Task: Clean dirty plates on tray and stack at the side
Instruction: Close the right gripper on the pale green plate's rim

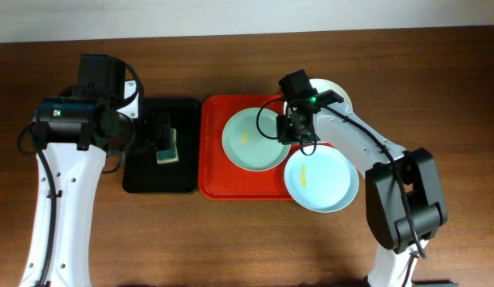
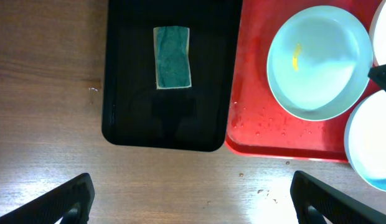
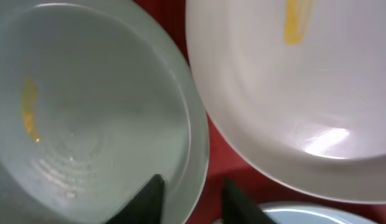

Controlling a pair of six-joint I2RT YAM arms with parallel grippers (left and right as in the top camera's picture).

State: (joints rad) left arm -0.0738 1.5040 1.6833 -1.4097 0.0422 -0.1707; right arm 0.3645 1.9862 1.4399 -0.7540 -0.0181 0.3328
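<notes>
Left gripper (image 2: 192, 180) gapes; right gripper (image 3: 193, 199) straddles mint plate's rim, part open, white plate (image 1: 336, 87) half-hidden.

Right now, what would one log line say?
left claw open, empty | right claw part open astride mint green plate rim | sponge on black tray

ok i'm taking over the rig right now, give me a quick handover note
Left gripper: jaws wide open and empty. The sponge lies on the black tray.
Right gripper: jaws astride the rim of the mint green plate, still part open.
Things: the mint green plate sits on the red tray. The light blue plate overhangs the tray's near right corner, and the white plate is at its far right corner.
Done: nothing visible. Each plate shows a yellow smear and none is stacked at the side.
Left: wipe all three plates, then stack them beside the tray.
</notes>
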